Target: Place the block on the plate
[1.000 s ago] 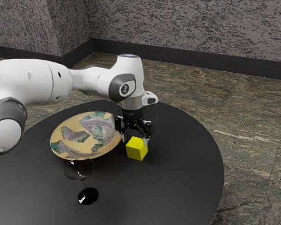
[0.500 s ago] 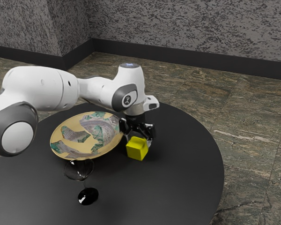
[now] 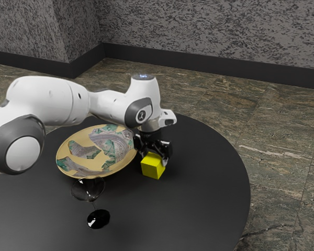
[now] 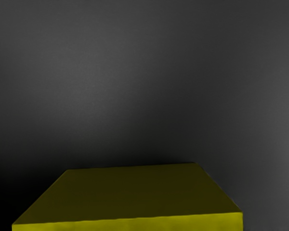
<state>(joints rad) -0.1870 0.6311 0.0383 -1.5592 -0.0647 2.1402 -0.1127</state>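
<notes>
In the exterior view the black gripper (image 3: 154, 157) is low over the yellow block (image 3: 153, 166), around its upper part. How its far side meets the block is hidden. The block rests upright on the black round table (image 3: 199, 183). Seen from my hand, the block's dark side face (image 4: 130, 192) shows, with a strip of the brighter top face along its edge. A wide tan plate (image 3: 102, 151) with grey and green patches lies beside the block, toward the exterior view's left, with nothing on it.
A clear stemmed glass (image 3: 89, 189) with a dark base stands in front of the plate, toward the exterior view's lower left. The arm reaches over the plate's far side. Grey patterned walls (image 3: 209, 36) rise behind the stone-like floor (image 3: 277, 136).
My hand has come down closer around the block over the last second, with a slight sideways shift and tilt. Since half a second ago the gripper's linkage looks narrower. Block, plate and glass have stayed put.
</notes>
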